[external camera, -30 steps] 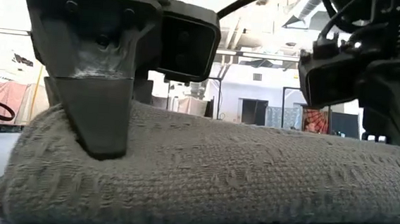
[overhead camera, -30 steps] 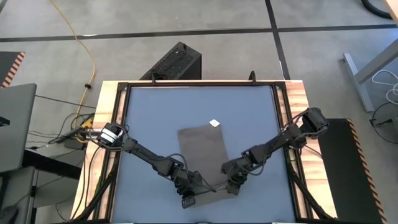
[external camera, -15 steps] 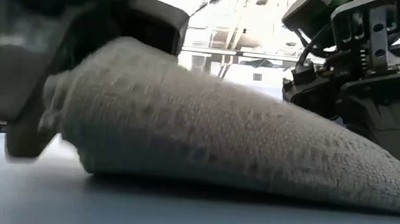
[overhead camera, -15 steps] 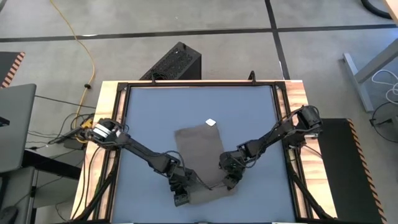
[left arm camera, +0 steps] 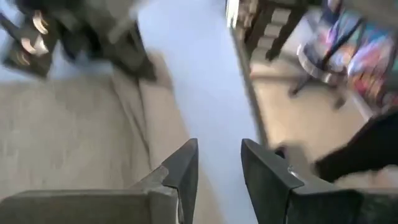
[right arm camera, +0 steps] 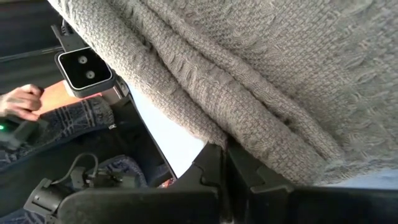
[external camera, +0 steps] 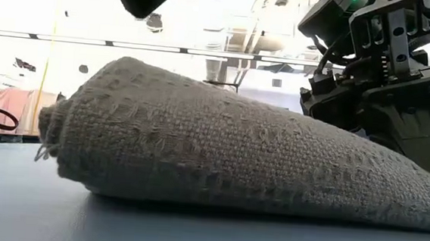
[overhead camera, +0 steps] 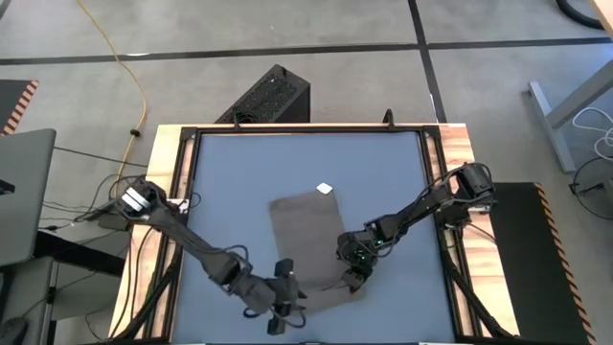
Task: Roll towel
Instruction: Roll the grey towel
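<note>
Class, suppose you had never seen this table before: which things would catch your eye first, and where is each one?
The taupe towel lies mid-table, its near end rolled into a thick bundle that fills the low view. The right gripper is clamped on the roll's right end, while the left gripper sits open just off its left end. A small white tag marks the towel's flat far edge.
</note>
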### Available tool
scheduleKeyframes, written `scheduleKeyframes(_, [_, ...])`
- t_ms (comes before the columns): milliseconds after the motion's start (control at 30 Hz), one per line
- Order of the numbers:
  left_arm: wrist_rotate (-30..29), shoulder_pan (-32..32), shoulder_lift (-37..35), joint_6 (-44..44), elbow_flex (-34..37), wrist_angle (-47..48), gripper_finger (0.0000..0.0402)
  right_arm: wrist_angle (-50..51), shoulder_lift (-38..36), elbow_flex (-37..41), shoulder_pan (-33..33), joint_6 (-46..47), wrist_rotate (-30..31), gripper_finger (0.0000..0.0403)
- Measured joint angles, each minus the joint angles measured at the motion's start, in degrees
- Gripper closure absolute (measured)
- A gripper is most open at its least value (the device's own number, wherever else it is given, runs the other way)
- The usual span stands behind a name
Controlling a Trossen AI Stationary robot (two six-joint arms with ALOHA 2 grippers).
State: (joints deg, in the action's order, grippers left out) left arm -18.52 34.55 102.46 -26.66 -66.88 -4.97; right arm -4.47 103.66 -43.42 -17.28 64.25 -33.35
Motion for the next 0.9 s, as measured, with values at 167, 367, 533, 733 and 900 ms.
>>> scheduleKeyframes(167, [5.2,-0.7,6.0,-1.0,-3.5,2.7,0.0290,-0.5,0.0,0.0,0.3,0.4,-0.8,0.0378])
scheduleKeyframes(367, [5.2,-0.8,13.6,-4.6,-11.5,14.6,0.0290,-0.7,0.0,0.0,0.3,0.8,-1.1,0.0378])
scheduleKeyframes(533, [4.8,-1.1,15.9,-8.7,-13.2,21.5,0.0290,-1.2,0.1,0.0,0.1,1.3,-1.5,0.0371])
scheduleKeyframes(733, [4.6,-1.2,15.8,-12.4,-12.6,22.4,0.0290,-1.5,-0.1,0.0,0.1,1.5,-2.3,0.0337])
scheduleKeyframes(900, [5.5,-1.2,15.8,-13.7,-12.5,23.5,0.0290,-1.4,-2.6,0.2,0.6,0.9,-2.5,0.0306])
